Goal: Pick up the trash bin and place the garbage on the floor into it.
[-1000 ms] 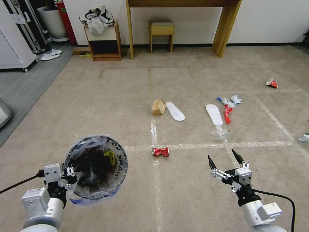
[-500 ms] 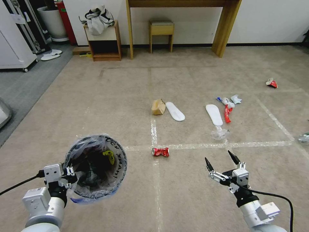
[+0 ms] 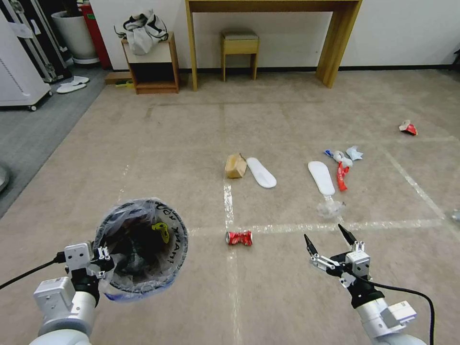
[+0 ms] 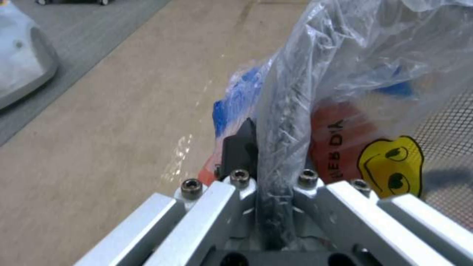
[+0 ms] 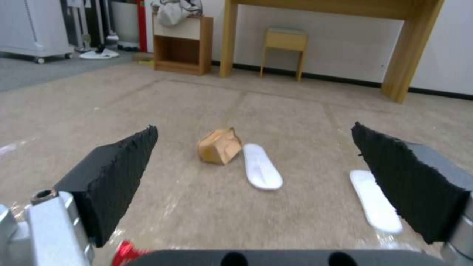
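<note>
Beside crushed red can, right gripper fingers spread; left gripper pinches round bin rim.

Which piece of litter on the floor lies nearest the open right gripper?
The crushed red can, lying on the taped line just ahead-left of the right gripper; the clear plastic scrap sits slightly farther.

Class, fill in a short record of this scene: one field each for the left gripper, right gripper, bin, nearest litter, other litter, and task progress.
left gripper: shut on the trash bin's rim, holding it off the floor
right gripper: open, empty, above the carpet
trash bin: bag-lined, mouth up
nearest litter: crushed red can, on the taped line between the grippers
other litter: brown paper bag, two white slippers, red wrapper, clear plastic
task progress: bin picked up; this litter not yet collected
</note>
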### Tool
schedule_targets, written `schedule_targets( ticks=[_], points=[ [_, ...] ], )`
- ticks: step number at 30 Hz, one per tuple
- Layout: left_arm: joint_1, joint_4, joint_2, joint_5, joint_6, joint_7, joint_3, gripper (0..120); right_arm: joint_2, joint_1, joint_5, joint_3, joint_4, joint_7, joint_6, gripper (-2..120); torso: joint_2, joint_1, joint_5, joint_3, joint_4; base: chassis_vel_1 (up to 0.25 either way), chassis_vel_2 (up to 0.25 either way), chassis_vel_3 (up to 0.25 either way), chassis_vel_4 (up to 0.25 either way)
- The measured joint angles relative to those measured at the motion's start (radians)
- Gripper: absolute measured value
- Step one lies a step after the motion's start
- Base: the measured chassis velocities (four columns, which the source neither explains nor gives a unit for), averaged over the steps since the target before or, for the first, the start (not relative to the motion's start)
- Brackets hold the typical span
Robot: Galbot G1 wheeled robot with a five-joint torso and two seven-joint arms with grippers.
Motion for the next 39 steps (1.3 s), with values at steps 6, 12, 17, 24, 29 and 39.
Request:
schedule_targets(
  ticks=[6, 12, 17, 24, 29, 39],
  points=[
    [-0.002, 0.003, 0.003, -0.001, 0.000, 0.000, 0.000, 1, 0.003, -0.001, 0.000, -0.009, -0.003, 0.002, 0.013, 100, 0.000, 0.000, -0.0007, 0.000, -0.0001, -0.259, 0.261, 0.278, -0.269],
    [-0.002, 0.003, 0.004, -0.001, -0.001, 0.000, 0.001, 1, 0.004, -0.004, -0.002, -0.011, -0.004, 0.002, 0.014, 100, 0.000, 0.000, -0.0002, 0.000, 0.0001, -0.268, 0.279, 0.285, -0.270],
    [-0.007, 0.007, 0.008, -0.002, -0.001, -0.002, 0.001, 1, 0.004, -0.006, -0.007, -0.010, -0.005, 0.002, 0.016, 100, 0.000, 0.000, -0.0004, 0.000, 0.0000, -0.091, 0.124, 0.102, -0.102],
    [-0.018, 0.015, 0.014, -0.006, 0.000, -0.010, -0.003, 1, -0.001, -0.005, -0.009, -0.011, -0.005, 0.003, 0.014, 100, 0.000, 0.000, -0.0004, 0.000, 0.0000, 0.053, -0.045, -0.037, 0.061],
    [-0.024, 0.023, 0.016, -0.008, 0.000, -0.011, 0.001, 1, -0.003, -0.004, -0.033, -0.005, -0.004, -0.029, 0.010, 100, 0.000, 0.000, -0.0004, 0.000, 0.0001, 0.000, 0.000, 0.000, 0.000],
    [-0.042, 0.044, 0.023, -0.007, 0.000, -0.012, -0.003, 1, -0.017, 0.001, -0.041, -0.021, -0.011, -0.037, 0.011, 100, 0.000, 0.000, -0.0004, 0.000, 0.0000, 0.000, 0.000, 0.000, 0.000]
  ],
)
